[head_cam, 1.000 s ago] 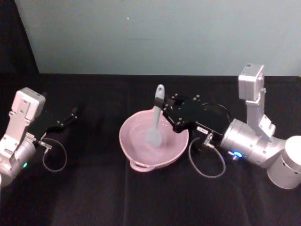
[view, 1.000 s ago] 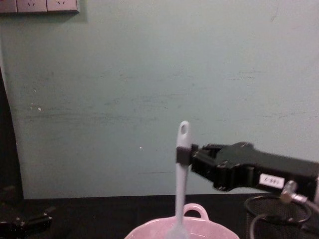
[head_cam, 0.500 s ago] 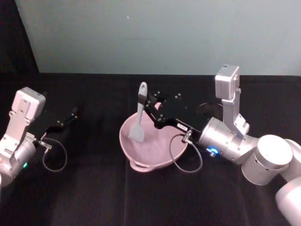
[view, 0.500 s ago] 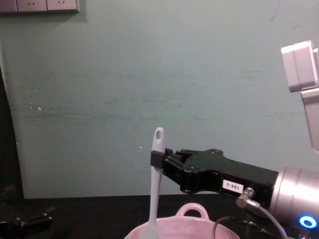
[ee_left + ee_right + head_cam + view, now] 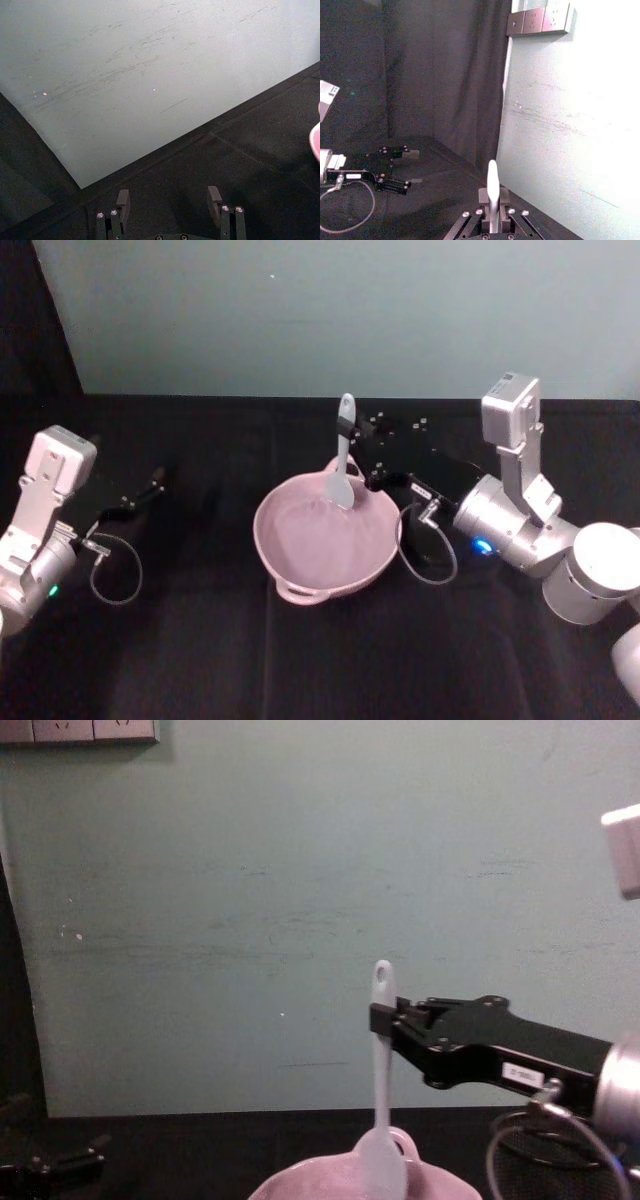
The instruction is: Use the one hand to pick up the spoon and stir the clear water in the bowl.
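Note:
The pale pink bowl (image 5: 300,550) sits mid-table; its rim (image 5: 300,1186) and a loop handle show low in the chest view. My right gripper (image 5: 347,430) is shut on the white spoon (image 5: 345,462), gripping the upper handle just below its hole. The spoon (image 5: 381,1100) hangs upright, its head over the bowl's far side near the rim; I cannot tell whether it touches the water. In the right wrist view the spoon's handle (image 5: 492,187) stands between the closed fingers of the right gripper (image 5: 491,216). My left gripper (image 5: 169,200) is open, parked at far left (image 5: 148,486).
A black cloth covers the table, with a pale green wall behind it. A black wire-mesh cup (image 5: 545,1175) stands at the right behind my right arm's cable. The left arm's cable loop (image 5: 115,570) lies on the cloth. Wall sockets (image 5: 540,21) are high up.
My right gripper swung the spoon to the bowl's far side, keeping it upright. The left arm has not moved.

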Robot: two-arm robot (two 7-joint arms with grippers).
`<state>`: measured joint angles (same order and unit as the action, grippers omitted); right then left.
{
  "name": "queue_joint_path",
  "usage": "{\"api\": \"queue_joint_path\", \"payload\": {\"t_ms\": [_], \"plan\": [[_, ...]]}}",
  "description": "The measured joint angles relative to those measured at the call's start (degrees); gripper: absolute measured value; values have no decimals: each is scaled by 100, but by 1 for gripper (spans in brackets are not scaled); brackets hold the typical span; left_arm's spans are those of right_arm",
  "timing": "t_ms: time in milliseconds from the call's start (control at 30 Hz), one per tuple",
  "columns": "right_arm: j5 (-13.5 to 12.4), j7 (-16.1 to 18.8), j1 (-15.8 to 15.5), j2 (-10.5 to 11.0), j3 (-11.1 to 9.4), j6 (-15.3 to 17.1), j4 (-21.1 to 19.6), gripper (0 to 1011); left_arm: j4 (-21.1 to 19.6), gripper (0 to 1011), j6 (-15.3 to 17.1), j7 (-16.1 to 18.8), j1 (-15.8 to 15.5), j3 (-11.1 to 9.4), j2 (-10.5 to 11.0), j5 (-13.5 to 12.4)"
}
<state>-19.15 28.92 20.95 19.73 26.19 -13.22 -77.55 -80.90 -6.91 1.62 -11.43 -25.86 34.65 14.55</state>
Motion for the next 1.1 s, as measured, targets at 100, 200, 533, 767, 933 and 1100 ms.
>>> {"api": "queue_joint_path", "payload": {"t_ms": [100, 200, 533, 767, 933, 1100], "plan": [[-4, 60, -124, 153, -81, 132, -245, 117, 0, 1011, 0, 0, 0, 0, 0, 0], [-65, 172, -258, 296, -135, 250, -487, 117, 0, 1011, 0, 0, 0, 0, 0, 0], [-509, 587, -594, 466, -99, 385, -888, 117, 0, 1011, 0, 0, 0, 0, 0, 0], [-770, 796, -519, 202, 114, 195, -661, 117, 0, 1011, 0, 0, 0, 1, 0, 0], [-755, 777, -322, -61, 216, 8, -277, 117, 0, 1011, 0, 0, 0, 0, 0, 0], [-621, 594, -104, -333, 227, -213, 194, 117, 0, 1011, 0, 0, 0, 0, 0, 0]]}}
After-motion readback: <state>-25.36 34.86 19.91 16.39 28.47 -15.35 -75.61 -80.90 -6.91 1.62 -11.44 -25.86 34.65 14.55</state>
